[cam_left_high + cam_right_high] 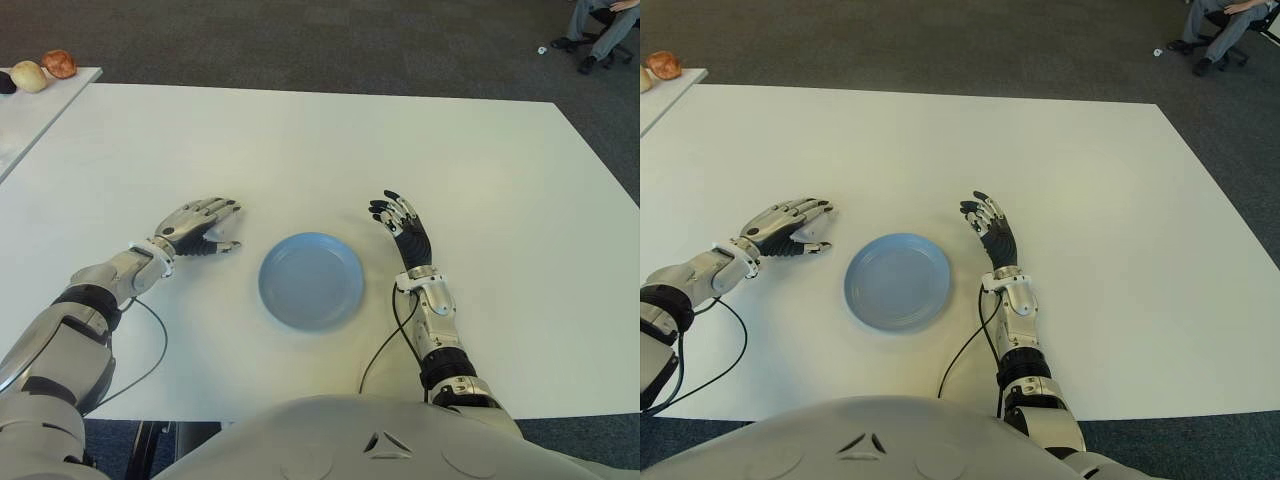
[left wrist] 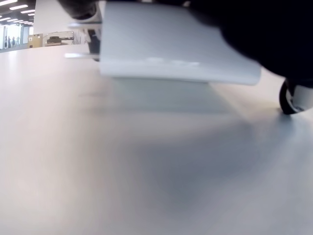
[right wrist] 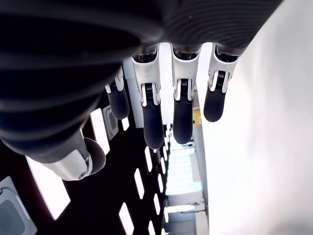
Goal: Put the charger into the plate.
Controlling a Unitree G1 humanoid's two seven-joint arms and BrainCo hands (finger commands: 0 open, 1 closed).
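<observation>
- In the left eye view, a round pale-blue plate (image 1: 311, 280) is seen empty near the front edge of the white surface (image 1: 330, 150), with the left hand (image 1: 196, 229) just beside it on one side and the right hand (image 1: 403, 228) just beside it on the other.
- In the right eye view, the right hand is shown with fingers extended and nothing in them; no charger is made out under the left hand from above. Round objects (image 1: 662, 65) on a side table and a seated person (image 1: 1220, 25) are seen well beyond the far corners.
- In the left wrist view, a flat white rectangular charger (image 2: 171, 46) is seen held under the left hand's dark palm, lifted just clear of the surface; the fingers are curled about it.
- In the right wrist view, relaxed, spread fingers (image 3: 183, 112) holding nothing are confirmed.
- Risk, as judged: the grip on the smooth block may be shallow, so it could slip during the carry, or strike the plate's rim and shove it.
</observation>
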